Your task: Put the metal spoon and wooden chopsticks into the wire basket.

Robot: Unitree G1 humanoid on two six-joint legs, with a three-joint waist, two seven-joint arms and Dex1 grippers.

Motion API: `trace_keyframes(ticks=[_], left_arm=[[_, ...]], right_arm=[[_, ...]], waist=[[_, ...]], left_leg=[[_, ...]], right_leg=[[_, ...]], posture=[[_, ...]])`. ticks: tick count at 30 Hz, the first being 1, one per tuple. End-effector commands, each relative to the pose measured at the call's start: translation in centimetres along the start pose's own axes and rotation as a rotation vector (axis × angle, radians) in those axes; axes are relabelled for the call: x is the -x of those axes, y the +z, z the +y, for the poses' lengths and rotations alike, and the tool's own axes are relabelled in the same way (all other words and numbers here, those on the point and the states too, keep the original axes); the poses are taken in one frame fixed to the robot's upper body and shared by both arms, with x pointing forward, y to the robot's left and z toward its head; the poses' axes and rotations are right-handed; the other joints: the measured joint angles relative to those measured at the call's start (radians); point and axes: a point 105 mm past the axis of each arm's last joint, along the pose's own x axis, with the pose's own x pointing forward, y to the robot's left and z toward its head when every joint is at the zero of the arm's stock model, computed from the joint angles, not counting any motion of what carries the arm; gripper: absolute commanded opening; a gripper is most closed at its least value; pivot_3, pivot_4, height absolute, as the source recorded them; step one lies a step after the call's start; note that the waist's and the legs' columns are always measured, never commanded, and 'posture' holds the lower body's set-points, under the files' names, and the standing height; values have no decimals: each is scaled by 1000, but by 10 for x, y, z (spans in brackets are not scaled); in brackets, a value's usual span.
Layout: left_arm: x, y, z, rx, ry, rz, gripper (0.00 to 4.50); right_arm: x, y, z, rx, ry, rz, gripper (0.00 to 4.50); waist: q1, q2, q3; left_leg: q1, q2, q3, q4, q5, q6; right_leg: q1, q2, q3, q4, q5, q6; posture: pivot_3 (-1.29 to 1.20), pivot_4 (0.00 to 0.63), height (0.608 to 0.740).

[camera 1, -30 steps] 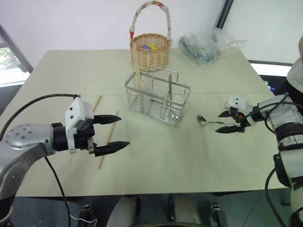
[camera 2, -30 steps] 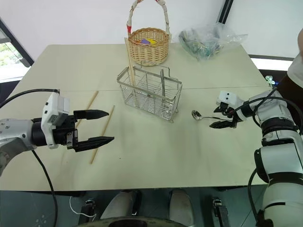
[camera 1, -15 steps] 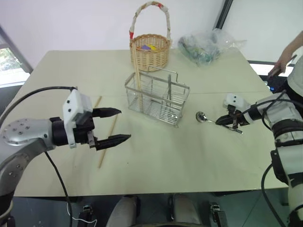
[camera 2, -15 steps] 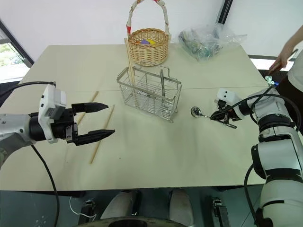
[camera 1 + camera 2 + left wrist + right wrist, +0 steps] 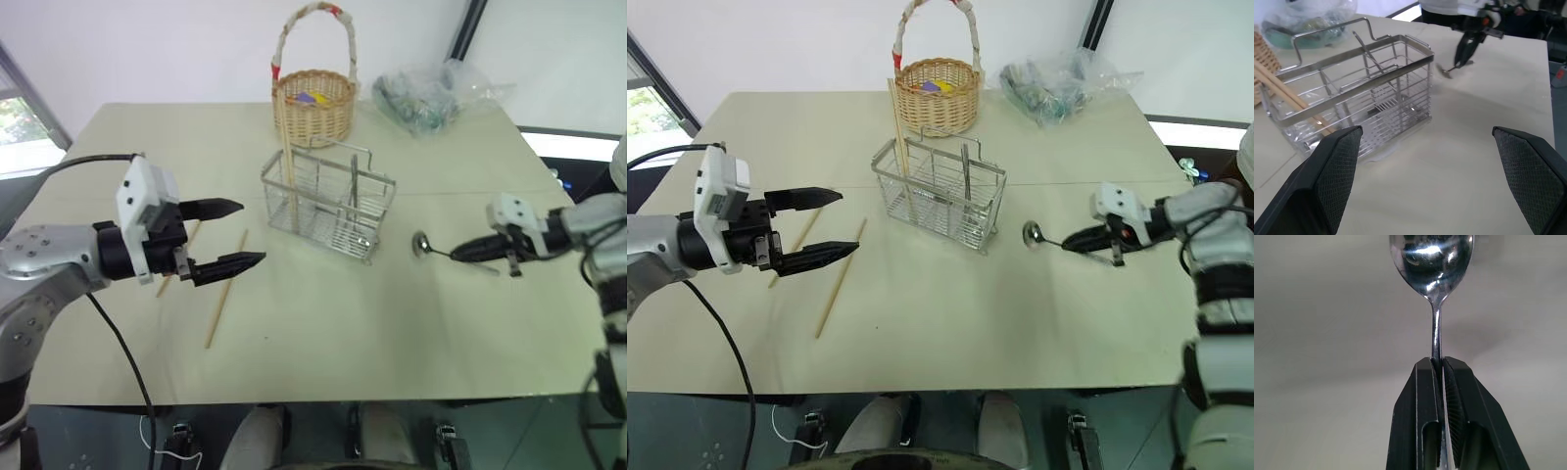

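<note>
1. Left eye view, across the middle and lower frame: a pale table (image 5: 323, 323) carries everything here.
2. Top centre of the frame, a round woven wicker basket (image 5: 313, 106) with a tall wrapped handle stands near the table's far edge; something coloured lies inside, too small to name.
3. Upper right, beside the wicker one, sits a crumpled clear plastic bag (image 5: 426, 95) with dark bits in it.
4. Centre of the frame, the wire basket (image 5: 328, 203) stands upright just in front of the wicker basket. Two chopsticks (image 5: 287, 147) already lean in its left compartment, poking well above the rim.
5. Left of frame, the left gripper (image 5: 227, 237) hangs above the table with its two black fingers spread wide and nothing between them, pointing toward the wire basket.
6. Right of frame, the right gripper (image 5: 460, 253) is pinched tight on the handle of the metal spoon (image 5: 423, 244). In the right wrist view the fingers (image 5: 1422, 401) clamp the thin handle and the shiny bowl (image 5: 1431, 254) sticks out past the tips. From here I can't tell whether the bowl touches the table; it sits just right of the wire basket.
7. Left of centre, two more wooden chopsticks: one (image 5: 224, 291) lies bare on the table below the open fingers, the other (image 5: 181, 253) partly hidden behind the left gripper.
</note>
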Motion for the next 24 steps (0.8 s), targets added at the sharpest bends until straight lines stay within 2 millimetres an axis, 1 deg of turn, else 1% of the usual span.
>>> trace_keyframes(ticks=[1, 4, 7, 10, 12, 14, 15, 17, 20, 24], left_arm=[[4, 15, 8, -65, 29, -35, 4500], [3, 17, 15, -73, 40, -44, 4500], [1, 18, 19, -80, 41, -50, 4500], [-2, 19, 22, -82, 39, -58, 4500], [-3, 19, 23, -83, 39, -61, 4500], [-4, 19, 24, -85, 38, -64, 4500], [-5, 19, 25, -86, 38, -67, 4500], [-5, 19, 25, -86, 39, -69, 4500], [-6, 18, 26, -84, 44, -72, 4500], [-5, 17, 26, -83, 54, -72, 4500]], right_arm=[[12, 46, 15, 104, 10, -135, 72], [18, 85, 20, 71, -21, -304, 72], [25, 116, 17, 30, -57, -443, 72], [34, 157, 8, -16, -102, -646, 72], [36, 178, 0, -45, -139, -746, 72], [36, 194, -8, -72, -163, -821, 72], [35, 201, -11, -78, -175, -854, 72], [27, 207, -17, -76, -206, -873, 72], [9, 206, -27, -92, -241, -874, 72], [-7, 212, -33, -134, -247, -916, 72]], waist=[[-6, 1, 0], [-14, 1, 1], [-6, 0, 0], [-4, -2, 0], [-4, -2, 0], [-4, -2, 0], [-4, -2, 0], [-3, -3, -1], [-3, -3, -1], [-6, -3, -1]], left_leg=[[0, 0, 0, 0, 0, 0], [1, 2, 4, 0, 0, 0], [2, 4, 5, 2, 0, 0], [2, 4, 4, 2, 0, 0], [1, 4, 4, 2, 0, 0], [0, 4, 4, 1, 0, 0], [-1, 4, 4, 0, 0, 0], [-1, 3, 4, 0, 0, 0], [-3, 2, 3, 0, 0, 0], [-4, 1, 3, 1, 0, 0]], right_leg=[[0, 0, 0, 0, 0, 0], [-1, -1, 1, 0, 0, -1], [-1, -1, 1, 0, 1, -3], [-1, -1, 0, 0, 2, -4], [-2, -1, 0, 0, 2, -5], [-3, -1, 0, -1, 2, -5], [-4, -1, 0, -1, 2, -4], [-4, -1, 0, -2, 4, -2], [-5, -1, -1, -2, 4, -1], [-6, -1, 0, -3, 5, -1]], posture=[[0, 150, 674], [0, 150, 674], [0, 150, 674], [0, 150, 674], [0, 150, 674], [0, 150, 674], [0, 150, 674], [0, 150, 674], [0, 150, 674], [0, 150, 674]])
